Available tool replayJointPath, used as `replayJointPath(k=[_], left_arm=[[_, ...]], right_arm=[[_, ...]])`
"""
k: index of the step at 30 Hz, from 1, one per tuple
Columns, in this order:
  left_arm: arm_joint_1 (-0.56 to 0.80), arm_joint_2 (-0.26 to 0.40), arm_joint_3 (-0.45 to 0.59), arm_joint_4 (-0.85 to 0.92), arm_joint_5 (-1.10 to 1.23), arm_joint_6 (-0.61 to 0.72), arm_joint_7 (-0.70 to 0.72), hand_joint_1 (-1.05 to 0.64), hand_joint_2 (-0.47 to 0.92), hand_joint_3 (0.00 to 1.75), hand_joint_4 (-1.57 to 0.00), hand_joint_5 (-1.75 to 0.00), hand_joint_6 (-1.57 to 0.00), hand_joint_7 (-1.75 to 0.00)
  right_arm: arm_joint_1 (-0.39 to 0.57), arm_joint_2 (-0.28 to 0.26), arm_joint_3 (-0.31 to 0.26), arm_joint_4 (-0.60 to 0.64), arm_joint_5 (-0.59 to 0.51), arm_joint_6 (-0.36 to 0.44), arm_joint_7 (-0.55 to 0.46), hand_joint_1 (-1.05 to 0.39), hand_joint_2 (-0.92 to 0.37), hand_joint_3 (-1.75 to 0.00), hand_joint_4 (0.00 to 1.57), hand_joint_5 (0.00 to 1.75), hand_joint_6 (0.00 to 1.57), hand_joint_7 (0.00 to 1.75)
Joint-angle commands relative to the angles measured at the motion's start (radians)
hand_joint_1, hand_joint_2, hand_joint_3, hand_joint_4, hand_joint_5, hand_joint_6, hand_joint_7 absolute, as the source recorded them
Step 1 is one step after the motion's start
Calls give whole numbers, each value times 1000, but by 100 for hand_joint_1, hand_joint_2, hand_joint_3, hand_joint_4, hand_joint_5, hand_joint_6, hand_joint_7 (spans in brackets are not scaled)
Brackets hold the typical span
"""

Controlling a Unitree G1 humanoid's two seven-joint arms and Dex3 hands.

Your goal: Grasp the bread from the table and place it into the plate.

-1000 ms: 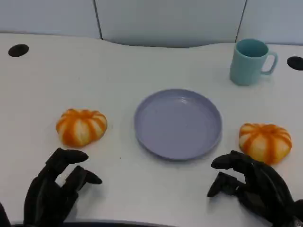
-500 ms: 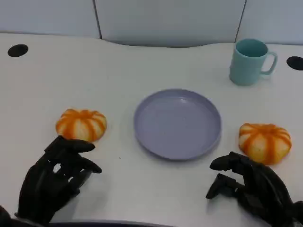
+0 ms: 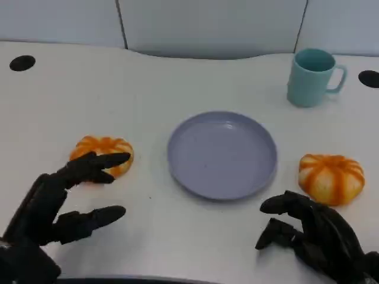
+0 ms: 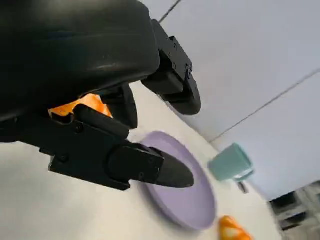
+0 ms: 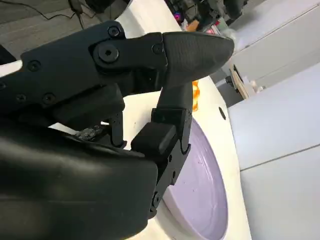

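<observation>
Two orange-and-white striped bread buns lie on the white table. The left bun (image 3: 105,152) sits left of the lavender plate (image 3: 222,154), and the right bun (image 3: 331,177) sits to the plate's right. My left hand (image 3: 56,204) is raised with fingers spread apart, its upper fingertips just over the left bun's near edge, holding nothing. In the left wrist view the bun (image 4: 85,104) peeks out behind the fingers (image 4: 150,167), with the plate (image 4: 185,200) beyond. My right hand (image 3: 314,236) rests near the front edge below the right bun, fingers curled and empty.
A teal mug (image 3: 312,77) stands at the back right of the table. Two dark round holes (image 3: 22,63) mark the table's far corners. The table's front edge runs just under both hands.
My left hand has lifted and spread its fingers wide, reaching forward to the left bun. The right hand has stayed in place. Buns and plate have not moved.
</observation>
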Motion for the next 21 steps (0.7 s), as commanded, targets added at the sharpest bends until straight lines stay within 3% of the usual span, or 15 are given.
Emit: replayJointPath(k=[1, 3, 9, 21], left_arm=[[-34, 97, -32, -41, 137, -10, 91, -69, 92, 17, -15, -73, -41, -3], [-42, 128, -49, -63, 187, 16, 116, -71, 92, 16, -9, -66, -38, -1], [-66, 194, -98, -141, 311, 142, 149, -79, 92, 13, -11, -37, -28, 0], [-213, 281, -257, -133, 523, 380, 138, -89, 92, 9, 0, -20, -16, 0]], right_arm=[[19, -5, -1, 7, -5, 12, -5, -51, -92, -38, 72, 134, 81, 82], [22, -5, 2, -1, -9, 11, -7, -51, -92, -39, 72, 134, 80, 83], [23, -3, 0, -4, -3, 20, -6, -50, -92, -40, 71, 135, 80, 83], [42, 4, 5, -36, -8, 30, -24, -51, -92, -38, 72, 134, 79, 84]])
